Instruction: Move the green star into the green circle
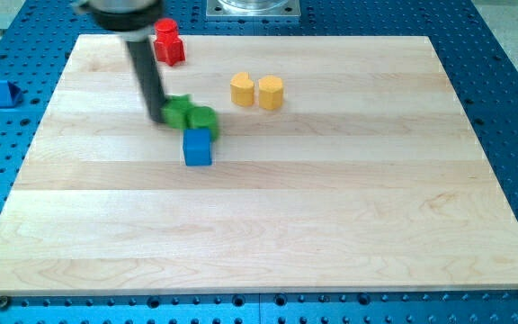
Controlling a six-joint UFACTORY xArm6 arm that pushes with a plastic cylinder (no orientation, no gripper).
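My tip (156,118) is at the end of the dark rod that comes down from the view's top left. It touches the left side of the green star (179,110). The green circle (203,120) lies right against the star on its lower right. A blue cube (198,147) sits just below the green circle, touching or almost touching it.
A red block (168,43) stands near the board's top edge, just right of the rod. Two yellow blocks (242,88) (271,92) sit side by side to the right of the green pair. A blue block (1,92) lies off the board at the view's left.
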